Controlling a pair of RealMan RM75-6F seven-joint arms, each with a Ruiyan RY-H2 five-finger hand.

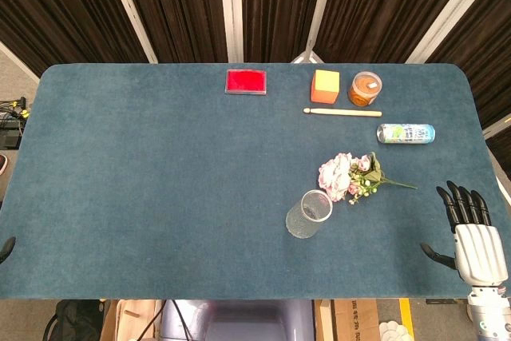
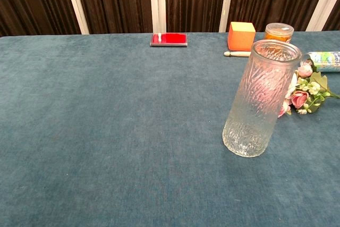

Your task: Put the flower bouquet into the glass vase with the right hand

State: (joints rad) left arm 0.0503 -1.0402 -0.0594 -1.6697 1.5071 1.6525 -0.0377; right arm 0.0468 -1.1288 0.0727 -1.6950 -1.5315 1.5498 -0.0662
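My right hand (image 1: pixel 471 233) is hovering open at the table's near right corner, dark fingers spread and holding nothing, well apart from the pink-and-white flower bouquet (image 1: pixel 351 175). That bouquet is lying flat on the blue felt-covered table (image 1: pixel 160 181), just behind the clear ribbed glass vase (image 1: pixel 308 214), which is standing upright. My left hand is barely showing at the left edge; I cannot tell its state.

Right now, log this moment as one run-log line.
right hand: open, fingers spread, at table's near right edge | pink flower bouquet: lying on blue table, untouched | clear textured glass vase: upright, empty | left hand: barely visible
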